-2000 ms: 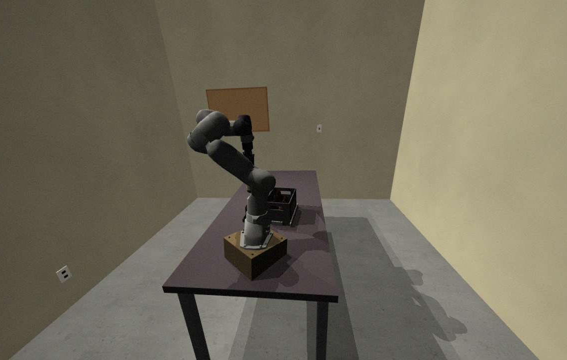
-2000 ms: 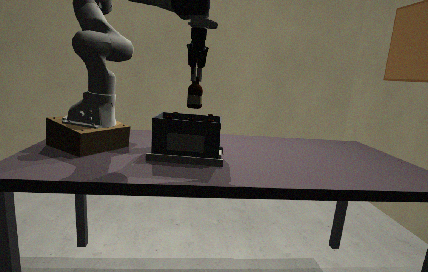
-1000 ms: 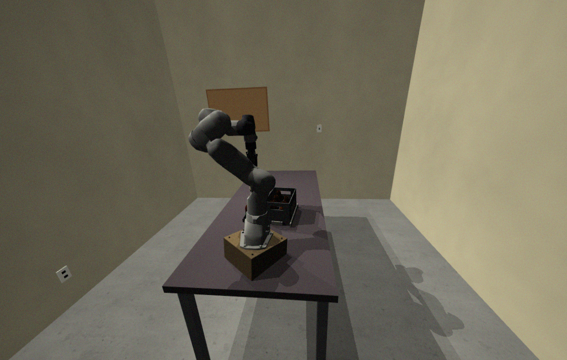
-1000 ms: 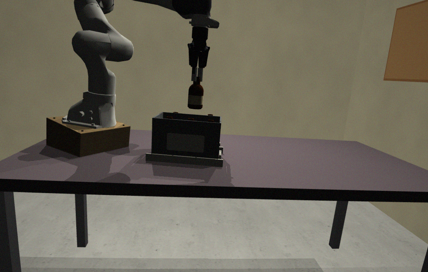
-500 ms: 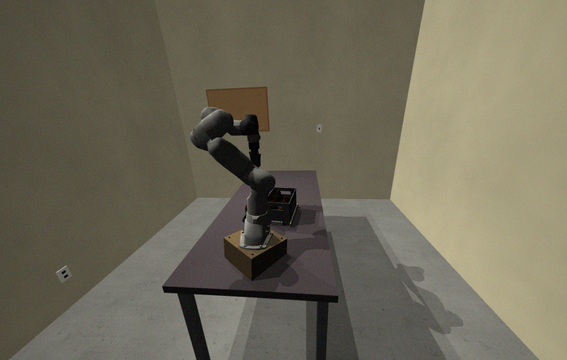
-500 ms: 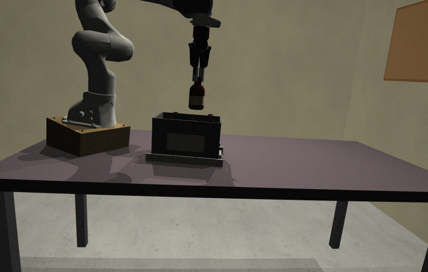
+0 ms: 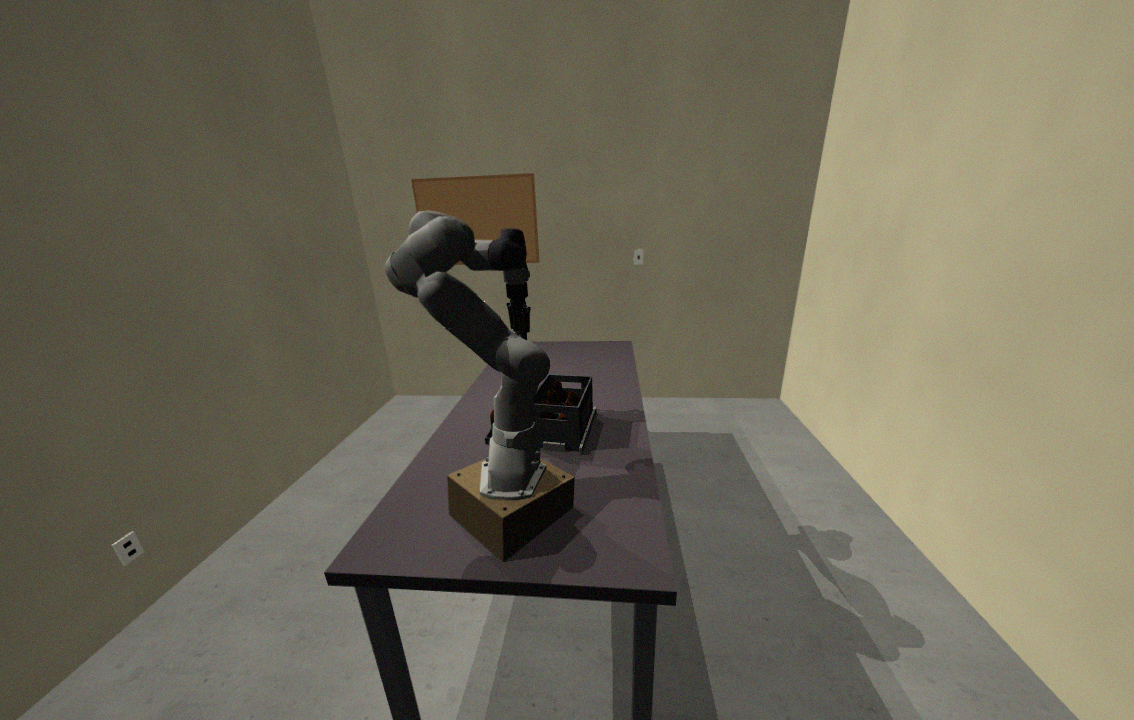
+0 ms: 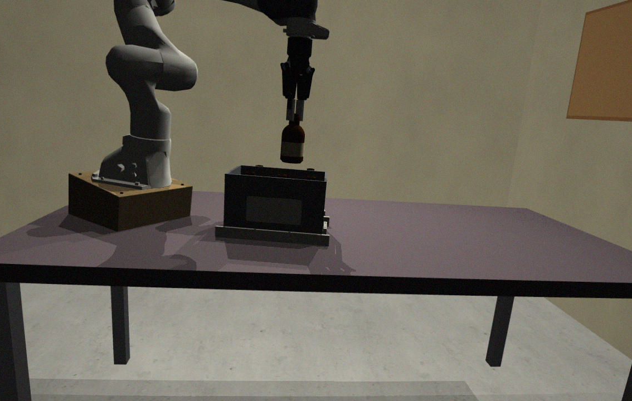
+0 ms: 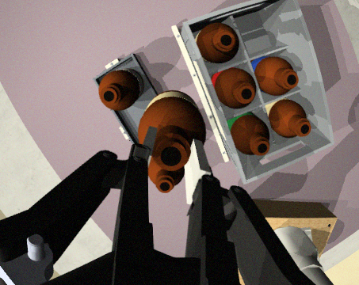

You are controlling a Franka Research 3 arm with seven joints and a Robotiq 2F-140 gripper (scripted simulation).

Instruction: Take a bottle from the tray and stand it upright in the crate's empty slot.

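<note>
My gripper (image 7: 521, 329) (image 8: 295, 110) (image 9: 171, 147) is shut on the neck of a brown bottle (image 8: 292, 145) (image 9: 173, 112) with a pale label. The bottle hangs upright, clear of the table, higher than the crate's rim. In the wrist view it covers part of the small grey tray (image 9: 132, 115). One bottle (image 9: 117, 93) stands at the tray's far end; another bottle (image 9: 156, 174) shows partly behind the held one. The grey crate (image 7: 575, 425) (image 8: 273, 209) (image 9: 311, 59) has six slots. Several hold brown bottles; the empty slot (image 9: 260, 36) is at its top right corner in the wrist view.
Pale strips (image 8: 272, 234) (image 9: 199, 91) run along the crate's base. The crate's walls and dividers stand up around the slots. The arm's wooden base block (image 7: 508, 519) (image 8: 154, 206) (image 9: 298, 211) stands on the table near the crate.
</note>
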